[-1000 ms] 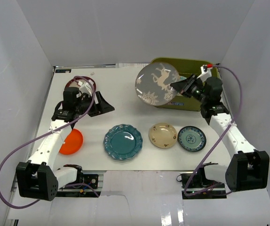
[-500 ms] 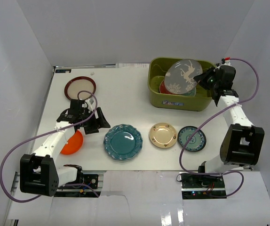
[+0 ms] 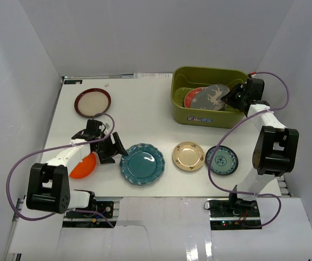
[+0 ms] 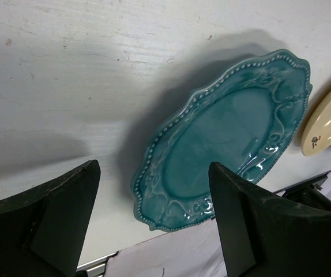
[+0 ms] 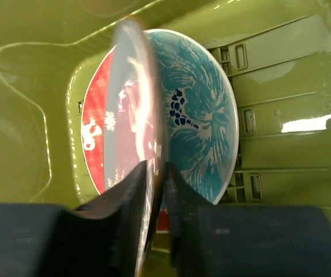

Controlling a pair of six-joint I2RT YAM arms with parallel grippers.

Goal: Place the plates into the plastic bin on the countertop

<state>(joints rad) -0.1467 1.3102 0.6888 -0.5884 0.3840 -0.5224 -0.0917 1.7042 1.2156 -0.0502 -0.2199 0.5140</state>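
While your right gripper [image 3: 231, 98] is pinching the rim of the grey deer plate [image 3: 212, 98] with its fingers starting to loosen on it, the plate is leaning inside the plastic bin [image 3: 184, 111]. It is sitting over the red-and-blue plate [image 3: 192, 97], which is lying flat on the bin's floor. So one plate is in, and a second is nearly in, and you are starting to let go of it. The wrist view is blurry, so I cannot tell if the grey plate is touching the one under it.

Five plates are waiting on the countertop [image 3: 145, 109]. The teal plate [image 3: 142, 163], the small gold plate [image 3: 188, 156] and the small blue-green plate [image 3: 222, 160] are lying in a row near you. The orange plate [image 3: 81, 166] is on the left, and the white plate with the dark red rim [image 3: 93, 101] is far back on the left.

Your left gripper [image 4: 153, 167] is hanging low, just beside the teal plate, between it and the orange one. Its fingers are spread wide and are holding nothing. I am guessing the teal plate is next.
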